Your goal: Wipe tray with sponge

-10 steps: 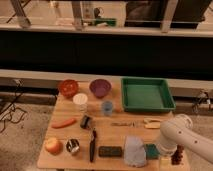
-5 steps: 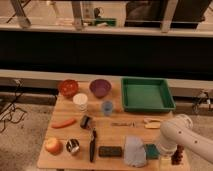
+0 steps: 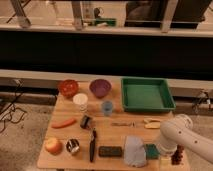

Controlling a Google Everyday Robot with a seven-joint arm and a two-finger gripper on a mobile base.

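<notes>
Dim, warm indoor light falls from overhead on a wooden table (image 3: 115,137), while the dark panel (image 3: 100,52) behind it goes nearly black. The green tray (image 3: 147,107) and the robot's white arm (image 3: 172,134) catch the most light, and the arm's rounded shell carries a soft sheen without hard glare. Shadows beneath the orange bowl (image 3: 68,87) and the purple bowl (image 3: 100,87) are short and faint. The gripper (image 3: 171,156), low at the table's near right corner just beside the teal sponge (image 3: 151,149), sits in the arm's shade. The whole view is soft and grainy, and small items blur at their edges.
</notes>
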